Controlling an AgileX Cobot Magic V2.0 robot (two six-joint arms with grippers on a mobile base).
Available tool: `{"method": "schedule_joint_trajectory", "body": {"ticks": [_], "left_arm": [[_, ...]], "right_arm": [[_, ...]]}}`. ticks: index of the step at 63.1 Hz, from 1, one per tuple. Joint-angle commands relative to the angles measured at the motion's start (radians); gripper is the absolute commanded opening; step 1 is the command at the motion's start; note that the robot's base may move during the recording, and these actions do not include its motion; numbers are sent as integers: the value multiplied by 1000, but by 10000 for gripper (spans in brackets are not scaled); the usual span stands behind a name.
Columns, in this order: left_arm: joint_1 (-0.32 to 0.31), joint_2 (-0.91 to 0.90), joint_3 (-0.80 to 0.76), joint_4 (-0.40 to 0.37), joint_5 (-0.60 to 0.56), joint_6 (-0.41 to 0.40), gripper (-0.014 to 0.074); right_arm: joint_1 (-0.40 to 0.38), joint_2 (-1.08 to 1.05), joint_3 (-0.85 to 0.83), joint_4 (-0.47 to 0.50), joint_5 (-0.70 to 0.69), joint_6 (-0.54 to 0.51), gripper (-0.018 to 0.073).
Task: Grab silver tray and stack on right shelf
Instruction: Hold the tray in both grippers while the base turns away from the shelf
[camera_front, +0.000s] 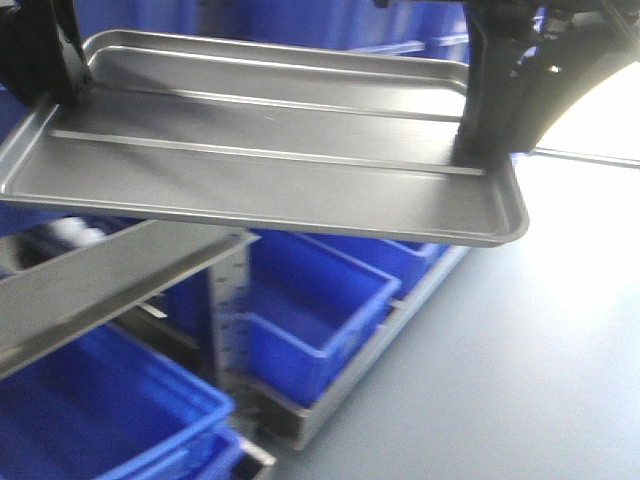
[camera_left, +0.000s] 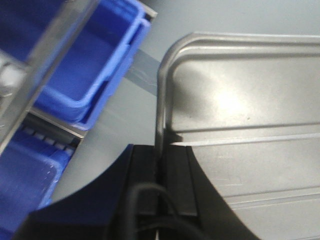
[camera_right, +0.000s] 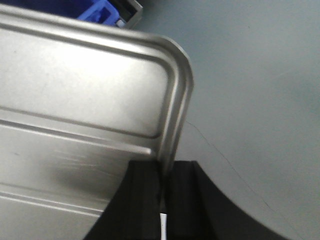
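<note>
Exterior front-facing view: the silver tray (camera_front: 270, 170) is held in the air, roughly level and tipped slightly towards the camera, so its floor with two long raised ribs is visible. It rests on nothing. The left gripper (camera_front: 68, 95) holds one short end and the right gripper (camera_front: 473, 145) holds the other. Both are black, and each sets its jaws over the low rim.

Below the tray's near left part, the right shelf (camera_front: 110, 285) shows as a broad steel front bar (camera_front: 60, 315) running diagonally across the lower left. Pale rollers are blurred just behind it. Tray and bar do not appear to touch. Under both, blue bins (camera_front: 310, 310) sit in rows beside a perforated upright post (camera_front: 232, 300). Grey floor (camera_front: 520, 380) fills the right side.

The left wrist view shows the left gripper (camera_left: 161, 155) with its jaws clenched on the rim of the silver tray (camera_left: 240, 115), near a rounded corner on the short edge, where one rib ends. Blue bins (camera_left: 95, 65) lie below to the left, and a blurred steel bar crosses the top corner.

The right wrist view shows the right gripper (camera_right: 162, 175) with its jaws pinched on the rim of the silver tray (camera_right: 85, 95), just below a rounded corner. Bare floor (camera_right: 250, 100) lies beyond it.
</note>
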Motion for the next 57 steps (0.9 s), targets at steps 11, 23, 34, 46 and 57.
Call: {"method": "schedule_joint_trajectory", "body": {"ticks": [11, 23, 34, 46, 57], "left_arm": [[-5, -37, -38, 40, -34, -5, -92], [-5, -37, -38, 40, -34, -5, -92], [-5, -37, -38, 40, -34, -5, -92], [-5, -37, -38, 40, -34, -5, -92], [-5, -37, -38, 40, -34, -5, -92]], "right_arm": [[1, -33, -30, -36, 6, -31, 57], [1, -33, -30, -36, 6, -31, 57], [1, -33, -30, -36, 6, -31, 57], [1, -33, -30, -36, 6, -31, 57], [1, -33, -30, -36, 6, -31, 57]]}}
